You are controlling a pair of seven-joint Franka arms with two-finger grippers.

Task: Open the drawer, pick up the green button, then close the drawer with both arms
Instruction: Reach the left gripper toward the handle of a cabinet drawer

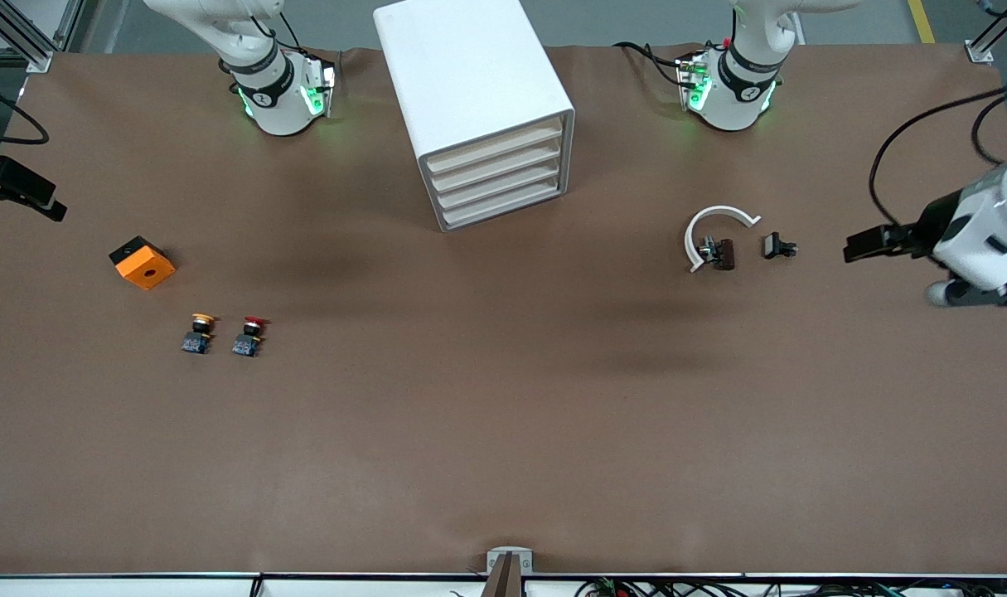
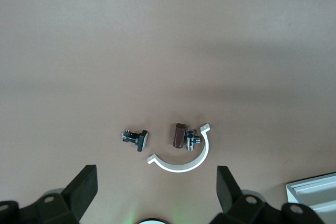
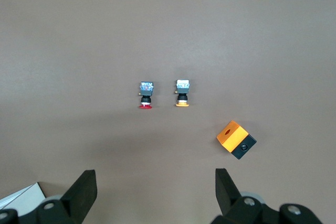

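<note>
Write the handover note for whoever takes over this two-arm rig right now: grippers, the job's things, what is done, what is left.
Left gripper: open, empty, over the table by the white curved clip.
Right gripper: open, empty, over the table by the orange box.
Cabinet: mid-table; all four drawers shut, including the bottom drawer.
Green button: not visible, presumably inside.
Yellow-capped button and red-capped button: on the table, not wanted.
Done: nothing.
Left: open the bottom drawer, take the button, close the drawer.
</note>
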